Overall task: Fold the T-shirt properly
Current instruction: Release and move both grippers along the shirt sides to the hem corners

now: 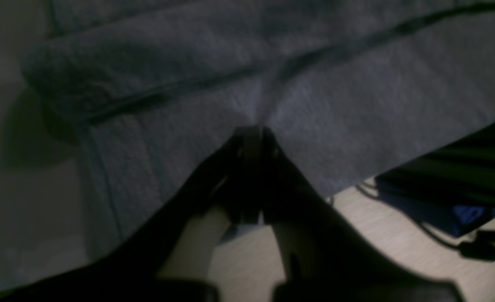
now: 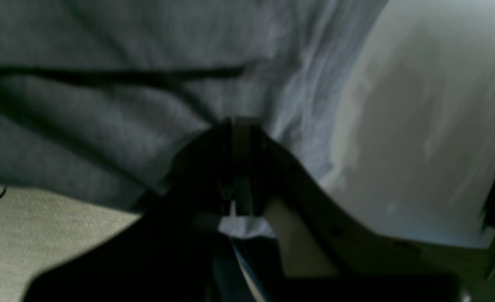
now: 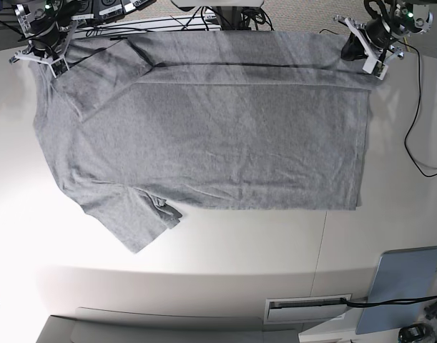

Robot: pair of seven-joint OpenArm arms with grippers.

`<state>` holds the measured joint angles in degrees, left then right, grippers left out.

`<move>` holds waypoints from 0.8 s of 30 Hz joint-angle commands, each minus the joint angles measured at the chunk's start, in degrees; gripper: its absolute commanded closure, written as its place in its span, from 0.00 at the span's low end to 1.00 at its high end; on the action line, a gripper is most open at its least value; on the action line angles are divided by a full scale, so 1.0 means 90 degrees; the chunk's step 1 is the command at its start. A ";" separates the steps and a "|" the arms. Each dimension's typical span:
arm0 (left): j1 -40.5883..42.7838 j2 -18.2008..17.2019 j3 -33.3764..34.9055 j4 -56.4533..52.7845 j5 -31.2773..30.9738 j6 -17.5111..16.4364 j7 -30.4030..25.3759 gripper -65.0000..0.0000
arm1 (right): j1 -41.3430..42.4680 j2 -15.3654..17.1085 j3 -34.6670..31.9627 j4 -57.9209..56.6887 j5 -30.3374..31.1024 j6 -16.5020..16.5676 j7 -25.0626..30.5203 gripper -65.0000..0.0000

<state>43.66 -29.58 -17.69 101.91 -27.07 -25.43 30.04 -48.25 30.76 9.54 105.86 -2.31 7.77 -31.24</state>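
The heather-grey T-shirt lies spread on the white table, its plain face up, sleeves toward the left and hem toward the right. A strip along its far edge is lifted and doubled over, with a dark crease line beneath it. My left gripper is at the far right corner, shut on the T-shirt fabric; the left wrist view shows the left gripper pinching cloth. My right gripper is at the far left by the upper sleeve. In the right wrist view the right gripper is shut on the grey cloth.
A black cable loops over the table's right side. A grey flat panel sits at the near right corner, beside a slot in the front edge. Cables and gear crowd the far edge. A dark and blue object lies on the floor.
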 commanded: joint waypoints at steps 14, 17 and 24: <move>-0.0418 -0.0083 -0.1171 0.1158 -0.0257 0.0287 -0.0454 1.00 | 0.0386 0.0073 0.1161 0.0950 0.0299 -0.0163 0.0177 1.00; -0.0979 -0.0083 -0.1052 0.1144 -0.0355 0.0685 -0.0437 0.78 | 0.0811 0.0073 0.1161 0.0950 0.0257 -0.0102 0.0138 0.93; -0.2856 -0.0080 -0.0202 -0.0095 -0.0338 0.0731 -0.0126 0.59 | 0.1671 0.0053 0.1141 0.0950 0.0260 0.0121 0.0143 0.55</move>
<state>18.28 -29.23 -19.00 100.09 -29.58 -19.05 29.98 -33.41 30.28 19.33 113.58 0.34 9.72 -31.18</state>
